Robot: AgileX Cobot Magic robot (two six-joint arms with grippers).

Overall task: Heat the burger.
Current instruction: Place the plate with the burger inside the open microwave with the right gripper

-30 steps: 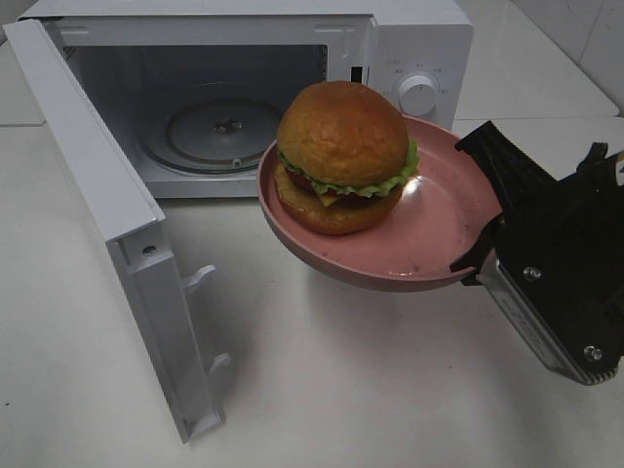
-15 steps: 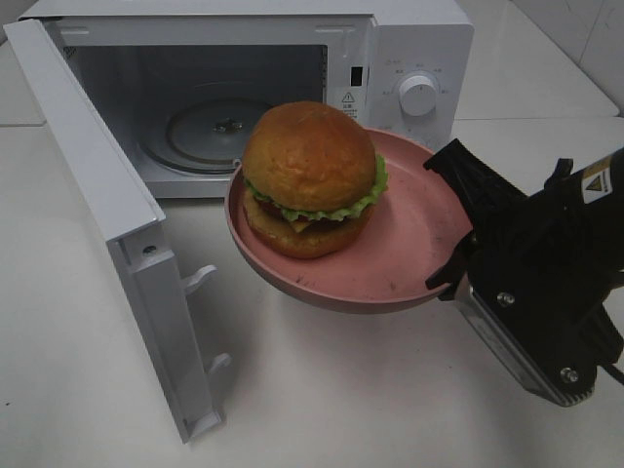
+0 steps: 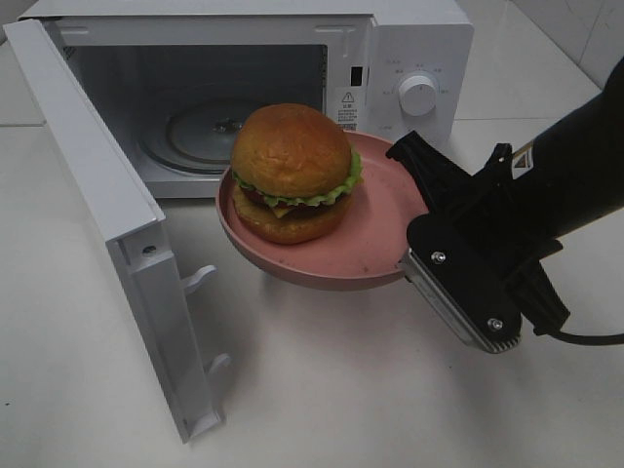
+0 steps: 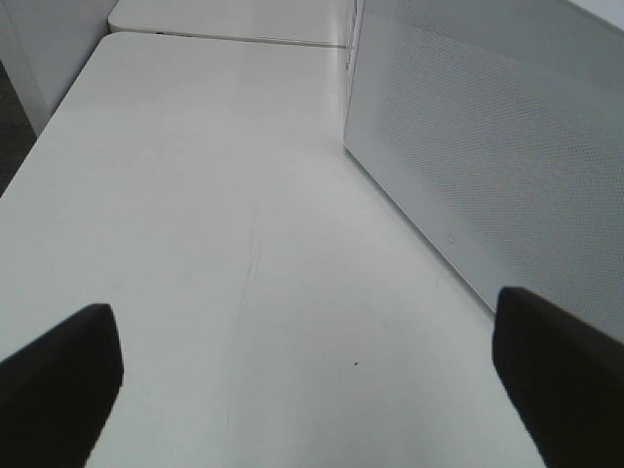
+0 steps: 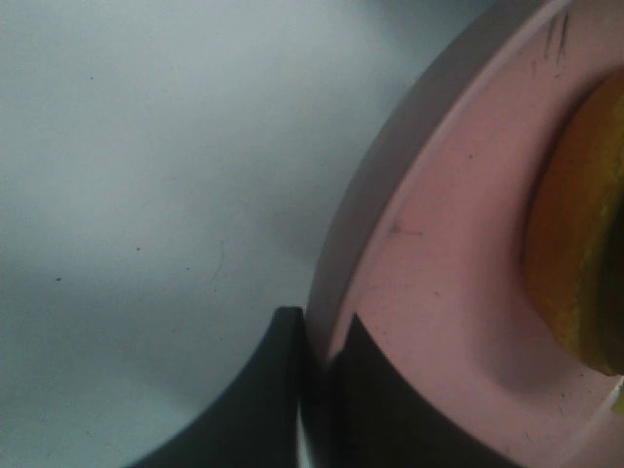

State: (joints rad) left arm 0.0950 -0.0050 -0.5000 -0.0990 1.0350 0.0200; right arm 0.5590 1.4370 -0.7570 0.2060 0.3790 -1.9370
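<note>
As the microwave oven (image 3: 409, 58) stood on the white table (image 3: 341, 390) with its door (image 3: 97, 195) swung fully out to the left, the step in hand was judged to be loading the cavity. The pink plate (image 3: 380, 244) was held clear of the table, just in front of the cavity mouth. Its right rim was pinched between the pressed-together jaws of the right gripper (image 3: 417, 216). The burger (image 3: 291, 171) sat on the part of the plate nearest the oven, away from the grip, so the load was judged to hang out from the pinch.

For a clean placement, the plate should be carried level and slowly. The tall top bun should be passed under the cavity's upper lip and the plate centred over the glass turntable (image 3: 219, 132). Release was thought wise only once the plate rested flat.

The left gripper (image 4: 312, 390) was seen spread wide with nothing between its fingers. It was over bare table, beside a perforated panel taken to be the door.

Not made out:
- The plate's underside and the lower finger were hidden.
- The turntable's near edge was covered by the burger.
- The gap between plate and cavity could not be judged.
- The dial markings were too small to read.
- In the right wrist view, only a yellow-brown sliver of bun was shown.
</note>
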